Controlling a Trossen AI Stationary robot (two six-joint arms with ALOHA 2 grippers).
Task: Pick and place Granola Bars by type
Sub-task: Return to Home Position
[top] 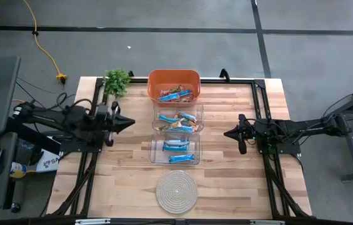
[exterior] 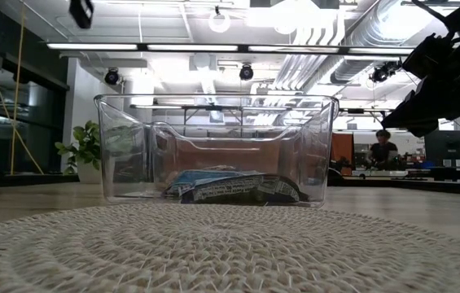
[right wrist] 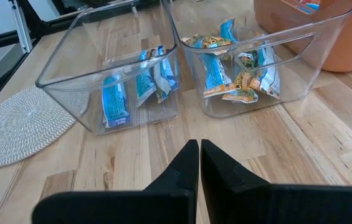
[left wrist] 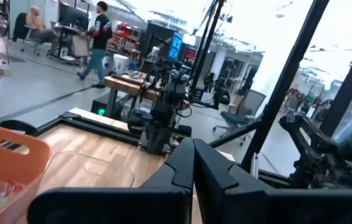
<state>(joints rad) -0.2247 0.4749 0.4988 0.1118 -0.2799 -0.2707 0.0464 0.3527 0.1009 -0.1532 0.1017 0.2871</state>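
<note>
The Granola Bars [top: 177, 145] lie in a column of three bins at the centre of the high view. The lower clear bin [top: 153, 150] holds only blue bars [right wrist: 135, 90]. The upper clear bin [top: 155, 119] just above it holds yellow-printed bars [right wrist: 244, 78] mixed with some blue ones. The orange bin [top: 174, 72] at the top holds a few more, whose kinds I cannot quite make out from above. The left gripper [top: 129, 123] hangs at centre left, apart from the bins, its fingers pressed together on nothing. The right gripper [top: 227, 133] hangs at centre right, likewise clenched and empty. A round woven coaster [top: 177, 190] lies at bottom centre, and a small plant [top: 117, 80] stands at the upper left of the table [top: 226, 181].
</note>
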